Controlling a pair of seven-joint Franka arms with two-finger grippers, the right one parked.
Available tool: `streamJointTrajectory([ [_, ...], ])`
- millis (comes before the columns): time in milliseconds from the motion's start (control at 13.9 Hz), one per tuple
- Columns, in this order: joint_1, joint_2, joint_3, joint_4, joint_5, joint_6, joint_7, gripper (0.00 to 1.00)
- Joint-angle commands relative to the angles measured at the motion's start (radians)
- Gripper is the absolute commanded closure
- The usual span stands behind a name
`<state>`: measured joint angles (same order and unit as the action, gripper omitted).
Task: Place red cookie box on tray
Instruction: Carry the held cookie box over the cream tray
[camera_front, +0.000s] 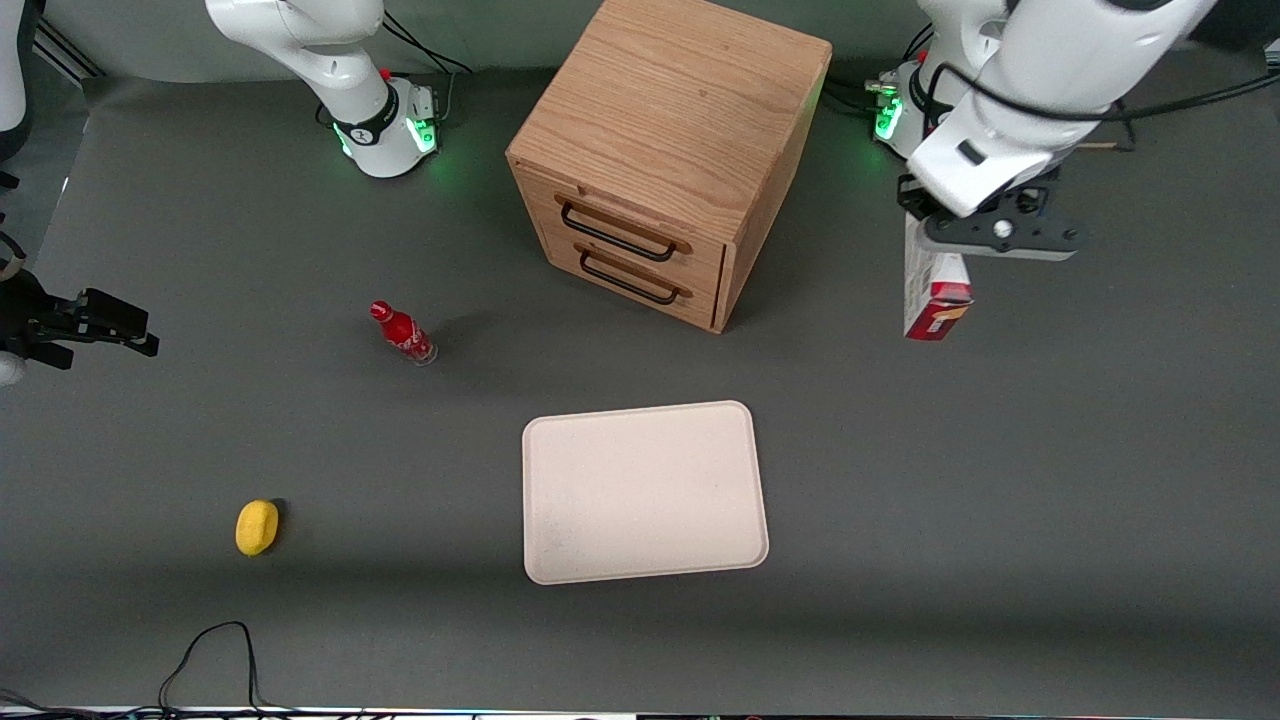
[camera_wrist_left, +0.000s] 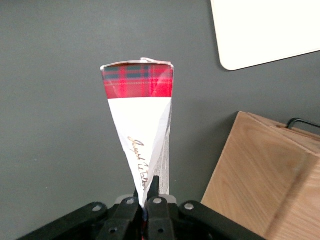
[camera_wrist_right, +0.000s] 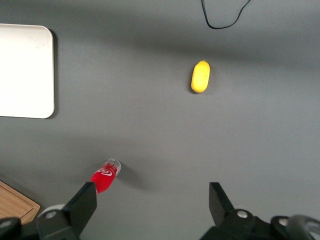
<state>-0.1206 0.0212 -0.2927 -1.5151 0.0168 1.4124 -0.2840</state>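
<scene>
The red cookie box (camera_front: 932, 290) hangs end-down from my left gripper (camera_front: 935, 235), above the table toward the working arm's end, beside the wooden cabinet. In the left wrist view the box (camera_wrist_left: 142, 125) shows a white face with script and a red tartan end, and the gripper (camera_wrist_left: 146, 192) is shut on its near end. The cream tray (camera_front: 643, 492) lies flat and bare, nearer to the front camera than the cabinet; its corner shows in the left wrist view (camera_wrist_left: 260, 30).
The wooden drawer cabinet (camera_front: 668, 150) with two black handles stands at mid-table. A small red bottle (camera_front: 402, 334) and a yellow lemon-like object (camera_front: 257, 527) lie toward the parked arm's end. A black cable (camera_front: 205, 660) lies near the table's front edge.
</scene>
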Motion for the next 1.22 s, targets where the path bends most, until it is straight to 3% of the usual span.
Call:
streamJointTrajectory([
  [0, -0.008, 0.162, -0.003, 0.167, -0.026, -0.046, -0.017, 1.00],
  [216, -0.069, 0.389, -0.045, 0.368, -0.029, -0.014, -0.235, 1.00],
  [432, -0.166, 0.586, -0.049, 0.502, 0.017, 0.084, -0.485, 1.00],
  [864, -0.246, 0.815, -0.043, 0.489, 0.173, 0.451, -0.603, 1.00],
  [1152, -0.241, 0.859, -0.042, 0.442, 0.261, 0.536, -0.597, 1.00],
])
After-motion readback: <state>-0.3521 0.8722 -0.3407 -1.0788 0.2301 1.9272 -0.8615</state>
